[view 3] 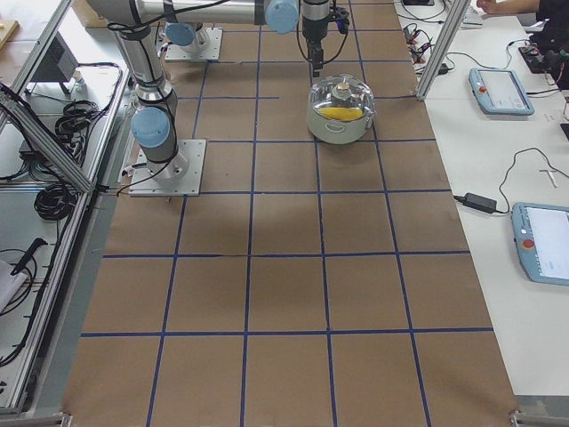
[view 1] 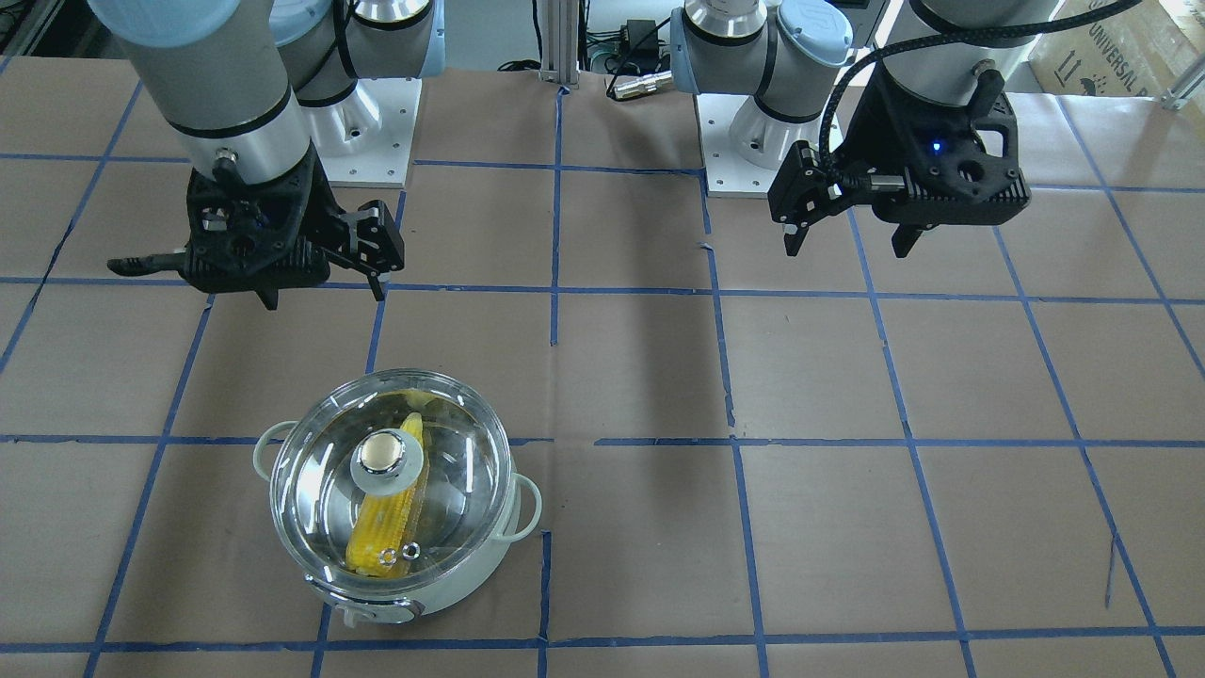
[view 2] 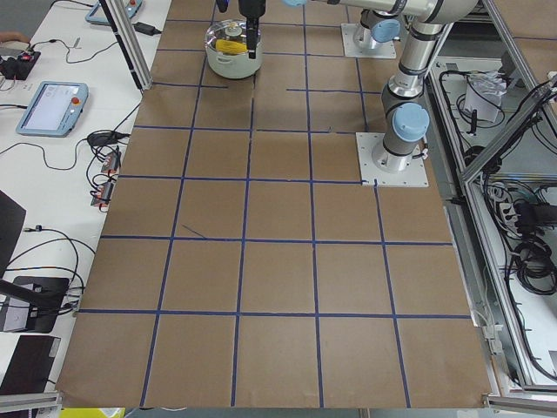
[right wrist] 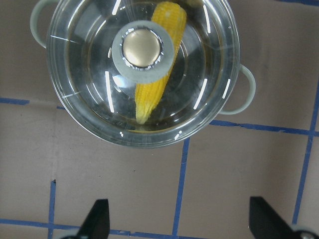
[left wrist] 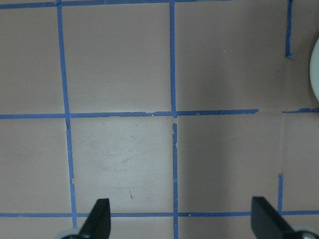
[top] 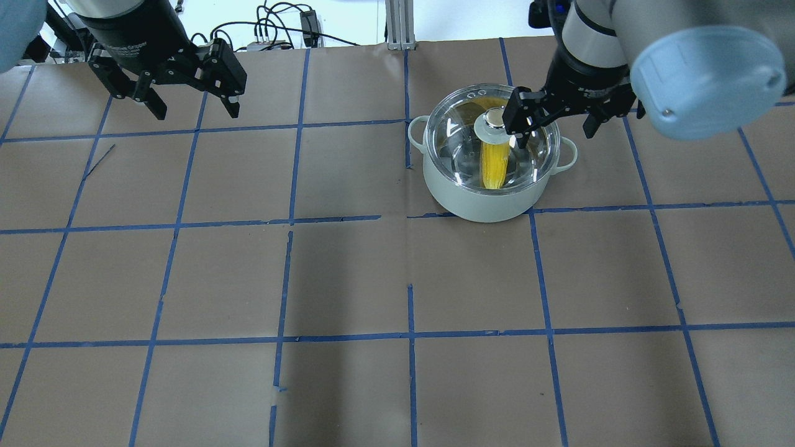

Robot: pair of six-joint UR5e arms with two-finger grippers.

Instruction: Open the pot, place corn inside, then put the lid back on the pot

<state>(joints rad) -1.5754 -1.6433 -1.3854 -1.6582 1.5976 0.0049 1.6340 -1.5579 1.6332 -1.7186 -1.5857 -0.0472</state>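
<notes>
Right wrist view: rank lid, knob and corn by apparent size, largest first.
1. lid, widest by far.
2. corn, longer than the knob is wide, though partly hidden under it.
3. knob.

The bench (top: 348,279) is covered in brown paper and ruled into squares by blue tape (top: 348,339) (torn or gapped in places). Seen from overhead, the pot (top: 478,202) stands on it between 1 and 2 o'clock of the middle, over a crossing of tape lines. In the front-facing view, one white base plate (view 1: 391,141) and another (view 1: 715,160) sit toward 12 o'clock. A thin dark scratch (top: 99,160) marks the paper toward 9 o'clock overhead.
</notes>
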